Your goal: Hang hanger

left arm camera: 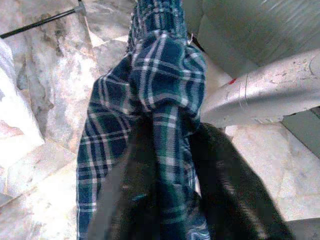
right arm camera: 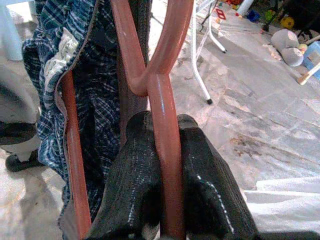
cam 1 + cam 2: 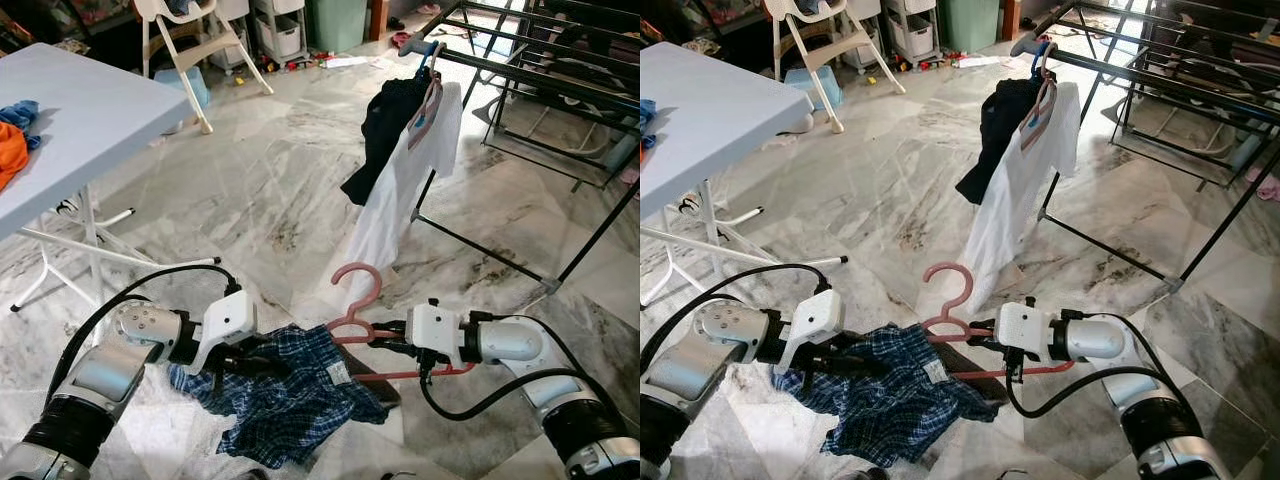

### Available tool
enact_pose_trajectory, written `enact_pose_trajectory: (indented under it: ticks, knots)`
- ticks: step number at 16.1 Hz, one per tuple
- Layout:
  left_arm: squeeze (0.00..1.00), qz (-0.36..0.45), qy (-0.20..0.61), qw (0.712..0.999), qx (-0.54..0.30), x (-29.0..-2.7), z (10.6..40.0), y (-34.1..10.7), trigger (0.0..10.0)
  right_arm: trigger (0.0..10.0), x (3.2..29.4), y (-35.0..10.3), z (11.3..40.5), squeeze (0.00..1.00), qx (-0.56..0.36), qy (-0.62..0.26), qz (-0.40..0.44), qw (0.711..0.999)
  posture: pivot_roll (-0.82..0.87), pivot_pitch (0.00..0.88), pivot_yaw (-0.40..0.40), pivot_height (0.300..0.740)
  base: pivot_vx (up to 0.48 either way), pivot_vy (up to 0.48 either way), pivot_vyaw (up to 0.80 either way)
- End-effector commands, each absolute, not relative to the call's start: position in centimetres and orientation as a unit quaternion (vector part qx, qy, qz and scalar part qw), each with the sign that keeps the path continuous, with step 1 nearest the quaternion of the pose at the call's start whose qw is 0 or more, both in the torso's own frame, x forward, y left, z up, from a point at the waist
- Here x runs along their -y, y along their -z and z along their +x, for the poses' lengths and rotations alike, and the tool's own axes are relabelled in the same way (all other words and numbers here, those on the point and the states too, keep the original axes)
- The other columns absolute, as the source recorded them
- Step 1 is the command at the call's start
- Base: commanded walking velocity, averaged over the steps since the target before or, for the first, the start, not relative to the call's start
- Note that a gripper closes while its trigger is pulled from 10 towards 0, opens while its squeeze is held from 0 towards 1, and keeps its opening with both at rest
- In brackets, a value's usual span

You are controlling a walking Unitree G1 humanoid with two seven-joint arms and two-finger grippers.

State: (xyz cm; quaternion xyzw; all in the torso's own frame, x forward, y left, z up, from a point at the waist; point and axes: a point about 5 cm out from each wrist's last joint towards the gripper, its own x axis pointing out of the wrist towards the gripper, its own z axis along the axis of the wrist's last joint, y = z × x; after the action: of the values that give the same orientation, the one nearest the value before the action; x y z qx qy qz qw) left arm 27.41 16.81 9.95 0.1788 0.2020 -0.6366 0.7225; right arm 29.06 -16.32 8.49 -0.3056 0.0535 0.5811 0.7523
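Pink plastic hanger [image 3: 357, 310]: held low over the marble floor [image 3: 250, 190], between the two grippers, hook curling upward, one shoulder inside a blue plaid shirt [image 3: 285, 395].

Left eye view. Right gripper [image 3: 388, 340], fingers pressed together on the hanger's shoulder bar just beside the neck. Left gripper [image 3: 232, 362], fingers buried in the plaid cloth at the shirt's far side, pinching it. Black drying rack [image 3: 540, 70] stands well beyond, upper right; a white shirt [image 3: 400, 190] and a dark garment [image 3: 385, 130] hang from its near rail. White folding table [image 3: 80, 120] at left, with an orange cloth [image 3: 10, 152] and a blue cloth [image 3: 20, 115] on it.

Right eye view. Same arrangement; a white high chair [image 3: 825, 45] stands behind the table.

Left wrist view. Two black fingers [image 1: 125, 200] close on a bunched fold of plaid shirt, which runs up between them.

Right wrist view. Two black fingers [image 2: 135, 185] clamp one pink hanger bar; the bar forks just past the fingertips, with plaid cloth draped alongside.
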Motion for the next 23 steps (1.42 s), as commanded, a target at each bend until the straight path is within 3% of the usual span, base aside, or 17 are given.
enact_pose_trajectory:
  ticks: [1, 9, 19, 20, 21, 23]
  knots:
    - [0.0, 0.185, 0.648, 0.706, -0.217, -16.5, 26.8, -9.1, 0.0, 10.0, 15.8, -9.1, 29.4, 0.0, -0.038, -0.583, -0.298, 0.755, -0.1, 0.133, 0.075, 0.74, 0.0, 0.0, 0.0]
    - [0.0, 0.17, 0.661, 0.694, -0.23, -16.4, 26.2, -8.5, 0.0, 10.0, 15.6, -9.2, 29.5, 0.0, -0.044, -0.596, -0.299, 0.744, -0.1, 0.126, 0.065, 0.74, 0.0, 0.0, 0.0]
    - [0.0, 0.143, 0.666, 0.699, -0.219, -15.4, 26.4, -8.8, 0.0, 10.0, 15.5, -8.9, 29.4, 0.01, -0.065, -0.612, -0.287, 0.734, -0.11, 0.114, 0.061, 0.74, 0.0, 0.0, 0.0]
    - [0.0, 0.143, 0.665, 0.699, -0.22, -15.3, 26.4, -8.7, 0.0, 10.0, 15.5, -8.8, 29.4, 0.81, -0.072, -0.614, -0.279, 0.735, -0.11, 0.114, 0.06, 0.74, 0.0, 0.0, 0.0]
    - [0.0, 0.143, 0.665, 0.699, -0.221, -15.4, 26.3, -8.6, 0.0, 10.0, 15.4, -8.9, 29.4, 1.0, -0.071, -0.616, -0.275, 0.735, -0.11, 0.114, 0.06, 0.74, 0.0, 0.0, 0.0]
    - [0.0, 0.143, 0.662, 0.701, -0.224, -15.5, 26.3, -8.5, 0.0, 10.0, 15.5, -8.9, 29.2, 1.0, -0.076, -0.628, -0.271, 0.726, -0.1, 0.114, 0.062, 0.74, 0.0, 0.0, 0.0]
